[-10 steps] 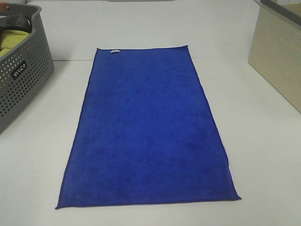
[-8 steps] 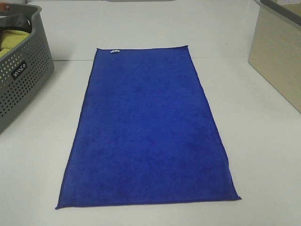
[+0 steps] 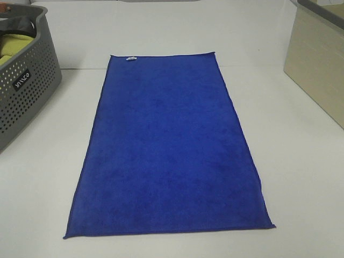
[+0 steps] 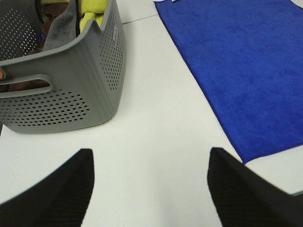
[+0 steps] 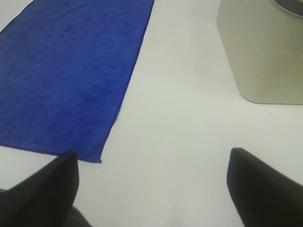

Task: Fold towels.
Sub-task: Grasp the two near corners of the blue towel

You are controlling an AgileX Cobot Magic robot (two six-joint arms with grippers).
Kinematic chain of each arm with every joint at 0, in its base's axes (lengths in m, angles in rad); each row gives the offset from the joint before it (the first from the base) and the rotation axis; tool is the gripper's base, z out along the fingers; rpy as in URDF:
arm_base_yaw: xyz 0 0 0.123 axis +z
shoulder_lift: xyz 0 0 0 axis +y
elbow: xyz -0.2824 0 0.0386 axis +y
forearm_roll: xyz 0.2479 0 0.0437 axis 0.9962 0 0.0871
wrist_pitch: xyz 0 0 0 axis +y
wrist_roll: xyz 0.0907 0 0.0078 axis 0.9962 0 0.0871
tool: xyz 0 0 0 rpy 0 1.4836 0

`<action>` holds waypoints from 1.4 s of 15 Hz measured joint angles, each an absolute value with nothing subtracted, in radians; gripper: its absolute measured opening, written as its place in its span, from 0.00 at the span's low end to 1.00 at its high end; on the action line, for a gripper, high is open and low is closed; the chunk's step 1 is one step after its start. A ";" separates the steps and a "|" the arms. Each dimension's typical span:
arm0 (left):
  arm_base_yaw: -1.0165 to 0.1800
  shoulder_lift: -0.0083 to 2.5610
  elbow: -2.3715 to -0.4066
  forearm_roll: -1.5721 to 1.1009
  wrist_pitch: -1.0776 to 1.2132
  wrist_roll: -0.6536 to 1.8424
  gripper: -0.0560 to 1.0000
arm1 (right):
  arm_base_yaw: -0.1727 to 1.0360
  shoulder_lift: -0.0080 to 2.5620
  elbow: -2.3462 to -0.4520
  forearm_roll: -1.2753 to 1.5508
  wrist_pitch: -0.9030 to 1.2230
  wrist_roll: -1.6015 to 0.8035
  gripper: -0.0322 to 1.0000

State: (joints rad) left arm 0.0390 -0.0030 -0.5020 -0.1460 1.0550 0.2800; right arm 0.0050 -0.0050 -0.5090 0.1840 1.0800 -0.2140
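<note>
Left pincer (image 4: 150, 152) part open, beside towel (image 4: 236, 71) corner

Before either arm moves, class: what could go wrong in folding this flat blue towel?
1. The blue cloth towel lies flat on the white table; the open left gripper and right gripper may slip off its thin near corners.
2. The grey perforated basket and beige bin flank it; a swinging arm could bump either.

A staged lab bench for laundry work: plain white table (image 3: 301, 177), grey perforated basket (image 3: 27, 91) of cloths (image 4: 92, 12), beige bin (image 3: 317, 64), one spread towel (image 3: 169, 150).
</note>
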 joint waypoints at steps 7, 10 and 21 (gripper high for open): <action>0.039 -0.003 -0.502 -0.146 1.055 0.280 0.67 | 0.005 -0.005 -0.509 0.184 1.080 -0.214 0.81; 0.039 -0.003 -0.502 -0.146 1.055 0.280 0.67 | 0.005 -0.005 -0.509 0.184 1.080 -0.214 0.81; 0.039 -0.003 -0.502 -0.146 1.056 0.280 0.67 | 0.005 -0.005 -0.509 0.184 1.080 -0.214 0.81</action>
